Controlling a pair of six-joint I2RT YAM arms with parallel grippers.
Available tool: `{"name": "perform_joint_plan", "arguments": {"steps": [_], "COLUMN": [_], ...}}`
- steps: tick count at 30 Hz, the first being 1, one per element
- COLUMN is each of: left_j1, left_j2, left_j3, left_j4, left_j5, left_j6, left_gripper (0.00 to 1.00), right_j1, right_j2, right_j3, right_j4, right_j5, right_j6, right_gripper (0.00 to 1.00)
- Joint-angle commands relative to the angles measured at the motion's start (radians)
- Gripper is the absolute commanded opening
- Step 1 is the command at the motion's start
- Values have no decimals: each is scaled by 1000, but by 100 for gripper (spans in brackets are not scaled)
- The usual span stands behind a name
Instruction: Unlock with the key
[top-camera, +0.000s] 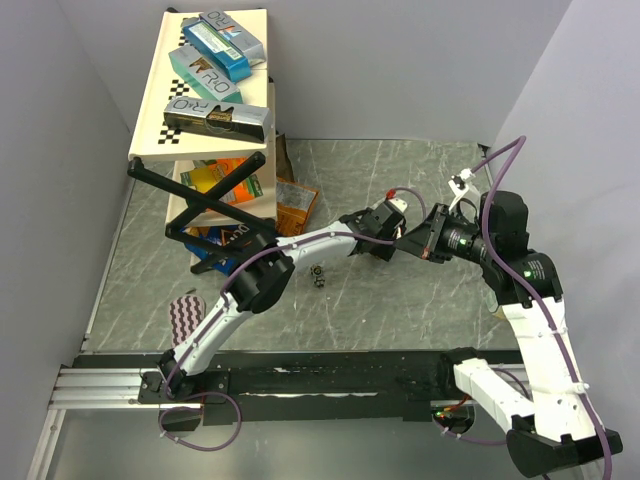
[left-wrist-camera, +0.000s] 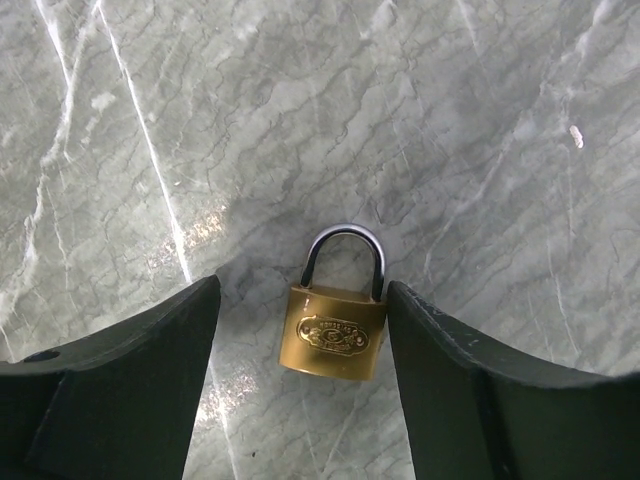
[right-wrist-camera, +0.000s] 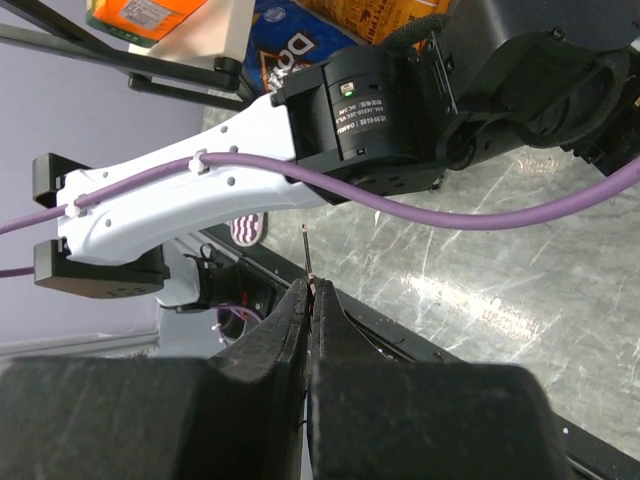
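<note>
A brass padlock (left-wrist-camera: 335, 335) with a silver shackle lies flat on the marble table (left-wrist-camera: 300, 120). It sits between the open fingers of my left gripper (left-wrist-camera: 300, 300), close to the right finger (left-wrist-camera: 440, 360). In the top view my left gripper (top-camera: 385, 228) is at the table's middle and hides the padlock. My right gripper (right-wrist-camera: 312, 288) is shut on the key (right-wrist-camera: 307, 250), whose thin blade is seen edge-on sticking out past the tips. In the top view it (top-camera: 410, 240) is just right of the left gripper, pointing at it.
A small dark object (top-camera: 318, 275) lies on the table under the left arm. A tilted shelf with boxes (top-camera: 200, 90) and snack packs (top-camera: 290, 205) stands at the back left. A striped pad (top-camera: 185, 312) lies near left. A pale bit (left-wrist-camera: 576, 135) lies beyond the padlock.
</note>
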Motion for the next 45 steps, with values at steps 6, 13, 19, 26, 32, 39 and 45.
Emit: {"name": "perform_joint_plan", "arguments": {"steps": [6, 13, 19, 26, 32, 39, 45], "left_j1": [-28, -30, -30, -31, -31, -28, -15], "left_j2": [9, -17, 17, 54, 52, -20, -142], "left_j3": [-94, -149, -115, -75, -103, -198, -330], "left_j4": [-153, -116, -136, -144, -159, -216, -238], "left_j5": [61, 102, 87, 87, 70, 20, 122], "left_j6": [-8, 18, 35, 40, 5, -159, -432], "left_gripper": [74, 75, 65, 60, 38, 9, 1], "right_j1": [-4, -4, -4, -4, -6, -3, -4], "right_j2": [1, 1, -4, -1, 1, -13, -65], "right_j3": [1, -2, -5, 1, 0, -75, -262], "right_j4": [12, 14, 12, 5, 5, 51, 133], "right_j5": [-4, -4, -4, -4, 4, 7, -27], "right_j6": [2, 3, 3, -3, -6, -52, -110], "right_gripper": [0, 0, 0, 0, 0, 0, 0]}}
